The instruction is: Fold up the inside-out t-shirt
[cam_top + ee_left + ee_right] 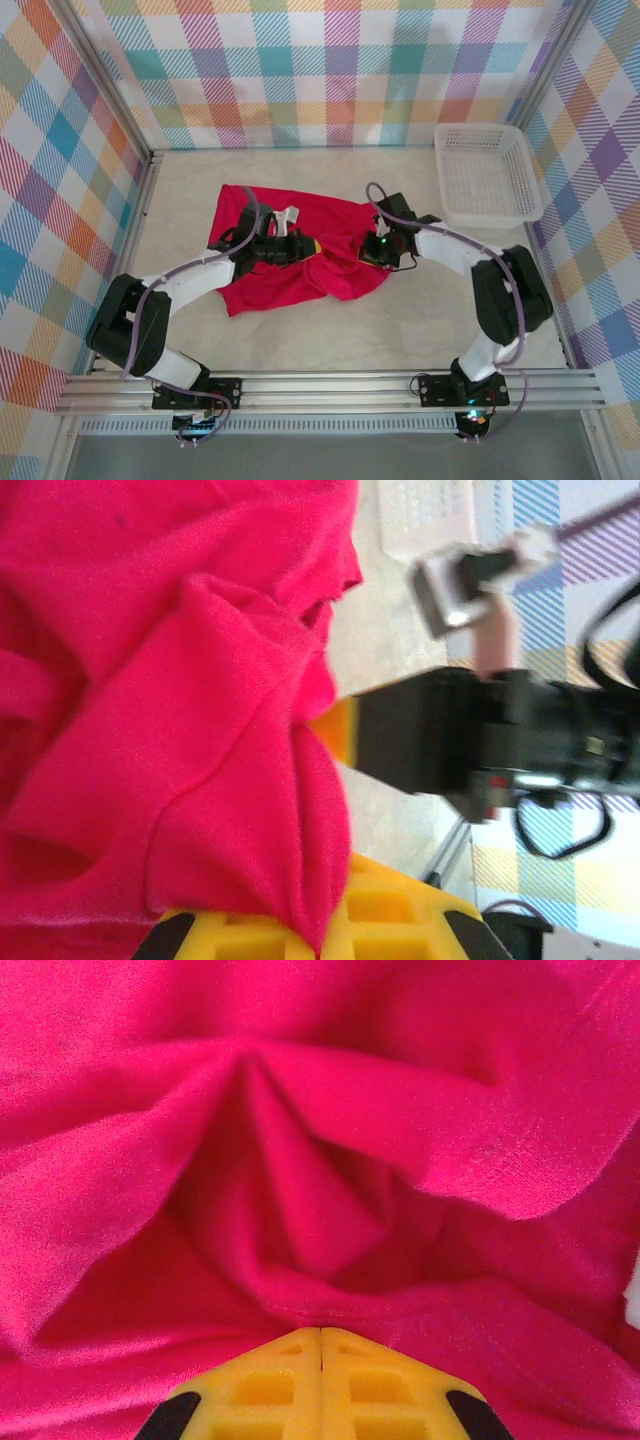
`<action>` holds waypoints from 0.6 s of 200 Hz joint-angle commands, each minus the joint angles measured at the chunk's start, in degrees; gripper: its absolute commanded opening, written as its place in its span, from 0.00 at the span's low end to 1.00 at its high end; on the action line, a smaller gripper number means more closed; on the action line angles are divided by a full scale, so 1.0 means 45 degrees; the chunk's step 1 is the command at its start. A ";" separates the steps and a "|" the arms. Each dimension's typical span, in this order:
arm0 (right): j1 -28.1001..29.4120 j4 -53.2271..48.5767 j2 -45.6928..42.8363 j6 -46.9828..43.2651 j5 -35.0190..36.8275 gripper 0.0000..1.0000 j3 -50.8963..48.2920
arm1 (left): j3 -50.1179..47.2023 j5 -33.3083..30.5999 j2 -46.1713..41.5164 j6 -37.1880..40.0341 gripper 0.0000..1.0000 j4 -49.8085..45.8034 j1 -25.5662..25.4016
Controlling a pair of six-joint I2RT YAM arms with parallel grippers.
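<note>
**Checked walls, pale bench, red shirt bunched between two closed grippers**

Walls (330, 70) in a pastel checked pattern close in a pale bench (420, 320) on three sides, and an aluminium rail (330, 388) along the near edge carries both arm bases. A white plastic mesh basket (487, 175) sits in the far right corner of the bench, well apart from the cloth.

The inside-out t-shirt (300, 285) lies crumpled a little left of the bench's middle, spread unevenly with folds gathered toward its centre. Both arms reach inward over it from either side.

The left gripper (312, 247) sits over the middle of the shirt, pointing right. In the left wrist view its yellow fingers (380, 920) are closed, with a hanging fold of the red fabric (150, 680) caught between them and draped over the tips. That view also shows the right gripper (335, 730) just beside it, its orange tip buried in the edge of the same bunch of cloth.

The right gripper (365, 255) rests on the shirt's right part, pointing left. From the right wrist its fingers (270, 1385) are pressed tight together, and the fabric (320, 1110) puckers in creases that converge well beyond the tip; it pinches the shirt.
</note>
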 commanded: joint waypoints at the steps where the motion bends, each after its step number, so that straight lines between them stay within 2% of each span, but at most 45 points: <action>1: -0.0059 -0.0625 -0.0219 -0.0544 0.1337 0.00 0.0784 | 0.0368 0.0509 0.0573 -0.0798 0.00 0.1299 -0.0238; 24: -0.0024 -0.1713 -0.0672 -0.0901 0.2262 0.00 0.1535 | 0.0836 0.0650 0.1246 -0.1279 0.00 0.1508 -0.0365; 41: 0.0195 -0.2252 -0.1278 -0.0961 0.2549 0.22 0.1681 | 0.1321 0.0456 0.1482 -0.1195 0.00 0.0921 -0.0455; 53: 0.0538 -0.2278 -0.1744 -0.0785 0.2479 0.27 0.1439 | 0.1574 0.0255 0.1553 -0.1035 0.00 0.0417 -0.0466; 71: 0.1219 -0.1754 -0.2298 -0.0224 0.2173 0.27 0.0801 | 0.1869 -0.0025 0.1599 -0.0805 0.00 -0.0219 -0.0466; 90: 0.1838 -0.0610 -0.2583 0.0357 0.1798 0.23 0.0092 | 0.2012 -0.0159 0.1632 -0.0693 0.00 -0.0572 -0.0466; 120: 0.2060 0.0301 -0.1502 0.0445 0.1568 0.23 0.0431 | 0.2126 -0.0209 0.1581 -0.0498 0.00 -0.1002 -0.0466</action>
